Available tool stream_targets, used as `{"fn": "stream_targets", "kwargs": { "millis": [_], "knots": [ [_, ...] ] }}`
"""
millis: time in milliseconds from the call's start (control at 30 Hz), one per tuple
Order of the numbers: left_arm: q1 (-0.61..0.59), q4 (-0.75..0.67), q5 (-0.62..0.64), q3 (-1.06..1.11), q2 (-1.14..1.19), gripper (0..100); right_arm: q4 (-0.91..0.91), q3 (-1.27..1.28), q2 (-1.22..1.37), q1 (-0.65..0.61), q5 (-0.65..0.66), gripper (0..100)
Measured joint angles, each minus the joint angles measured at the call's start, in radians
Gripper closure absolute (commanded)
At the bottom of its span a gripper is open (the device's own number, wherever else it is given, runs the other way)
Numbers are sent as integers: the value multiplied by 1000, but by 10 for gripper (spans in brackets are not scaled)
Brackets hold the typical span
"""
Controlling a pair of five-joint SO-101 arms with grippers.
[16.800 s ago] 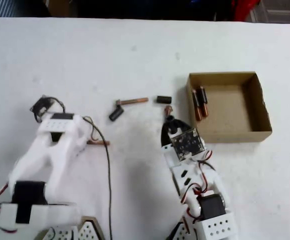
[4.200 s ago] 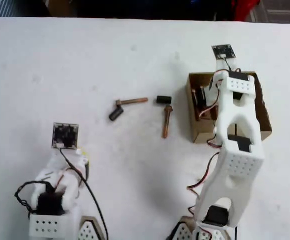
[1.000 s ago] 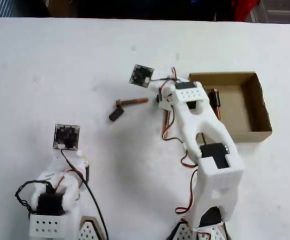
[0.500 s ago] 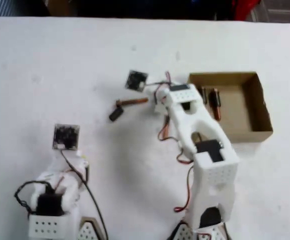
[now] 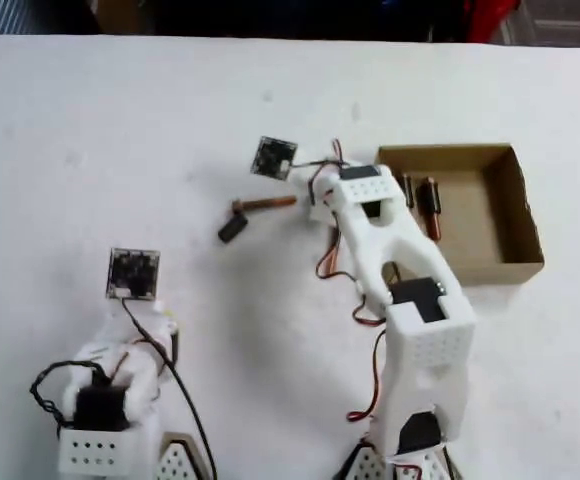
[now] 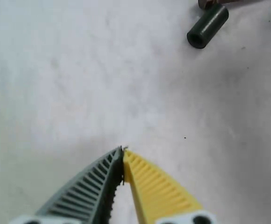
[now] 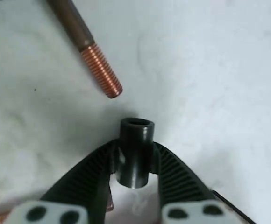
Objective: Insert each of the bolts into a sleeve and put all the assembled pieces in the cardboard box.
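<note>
Right tool: the right tool (image 7: 135,154) is clenched on a black sleeve (image 7: 136,140), one finger on each side. The sleeve's open bore sticks out past the fingertips, seemingly so that a bolt can enter it.
Bolt: a copper-coloured bolt (image 7: 86,46) lies flat on the table (image 5: 120,120). Its threaded tip is near the sleeve's mouth but apart from it, and angled off the bore's line.
Left tool: the left tool (image 6: 123,154) is closed on nothing, its grey and yellow fingers meeting at the tips above bare table. Its arm sits folded at the near edge, probably parked clear of the working arm.
Second sleeve: a second sleeve (image 5: 232,228) lies on its side just beside the bolt's head end, free for a later pairing.
Cardboard box: the cardboard box (image 5: 450,150) stands just beside the right arm. Three assembled pieces (image 5: 430,205) lie in it along the wall nearest that arm.
Step in hand: judging from the grip, mating this sleeve with the bolt on the table.
Progress: roughly midway, with three pieces boxed and loose parts out on the table.
Next move calls for: lining the bore up with the thread, since the two axes now disagree.
Risk: the unheld bolt may slide or roll away when pushed instead of entering.
</note>
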Motion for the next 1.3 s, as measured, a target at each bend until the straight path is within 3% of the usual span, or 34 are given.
{"fn": "stream_targets", "kwargs": {
  "millis": [233,600,1000,1300],
  "knots": [
    [0,0,0,0,0,977,51,3,-146,-9,-158,981],
    [0,0,0,0,0,977,500,3,-471,-81,-192,981],
    [0,0,0,0,0,977,855,18,-832,-164,-431,981],
    [0,0,0,0,0,977,703,373,-844,-236,-451,980]
  ]
}}
